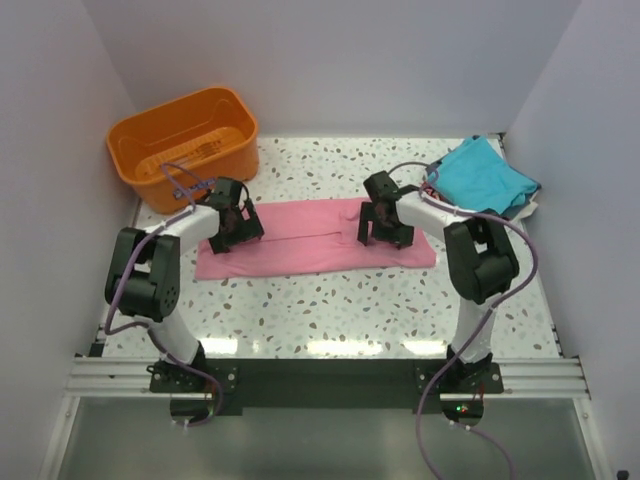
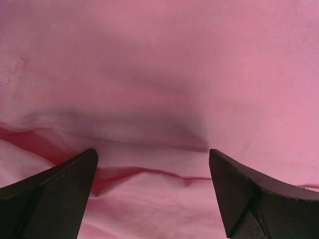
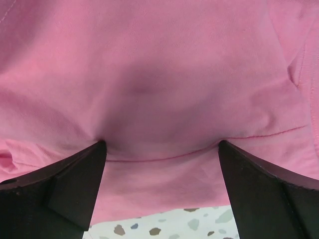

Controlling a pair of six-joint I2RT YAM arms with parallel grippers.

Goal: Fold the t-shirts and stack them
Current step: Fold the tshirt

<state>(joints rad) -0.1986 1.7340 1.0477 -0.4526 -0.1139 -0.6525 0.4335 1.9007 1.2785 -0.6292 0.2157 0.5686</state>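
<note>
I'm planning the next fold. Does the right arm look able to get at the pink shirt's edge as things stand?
Probably yes: the right tool stands open right over the pink shirt, its stitched edge lying between the fingers, nothing on top.

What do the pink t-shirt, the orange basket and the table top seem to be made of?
Pink t-shirt: soft matte cloth, creased, stitched hem.
Orange basket: probably moulded plastic, smooth, slotted floor.
Table top: speckled terrazzo look, glossy with light reflections; possibly laminate.
</note>
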